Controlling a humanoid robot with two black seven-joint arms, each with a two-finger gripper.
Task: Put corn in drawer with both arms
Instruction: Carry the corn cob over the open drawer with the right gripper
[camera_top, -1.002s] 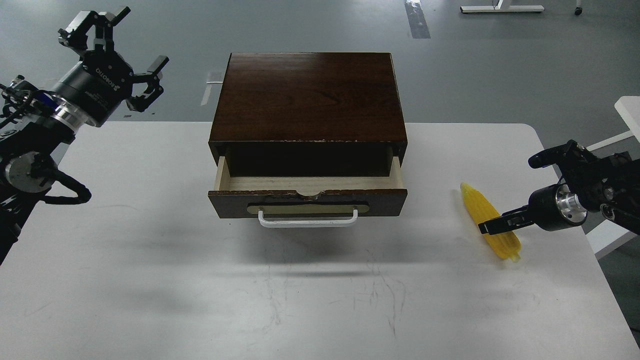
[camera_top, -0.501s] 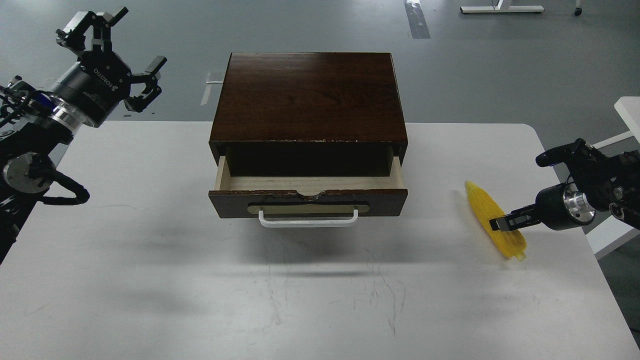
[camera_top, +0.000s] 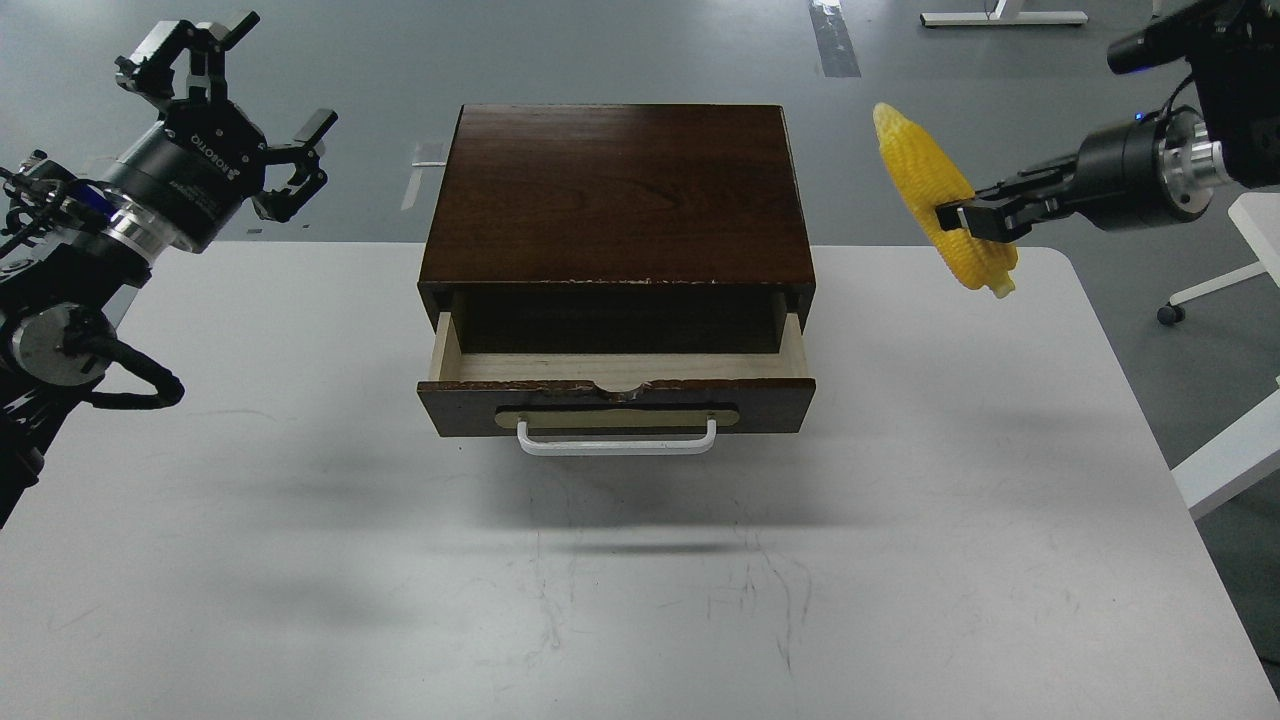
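Note:
The yellow corn (camera_top: 925, 180) hangs in the air at the upper right, tilted, well above the white table. My right gripper (camera_top: 968, 218) is shut on its lower half, reaching in from the right. The drawer (camera_top: 615, 385) of the dark brown wooden box (camera_top: 615, 195) stands partly pulled out at the table's middle, its pale interior showing and nothing visible in it, white handle (camera_top: 616, 442) facing me. The corn is to the right of the box and higher than its top. My left gripper (camera_top: 235, 110) is open and empty, raised at the upper left, away from the box.
The white table (camera_top: 640, 560) stretches in front of the box, with its right edge near the right arm. A white table leg or stand (camera_top: 1225, 460) sits off the right side on the grey floor.
My right gripper has lifted the corn off the table, from low at the right to high beside the box's top right. The left arm and drawer have barely moved.

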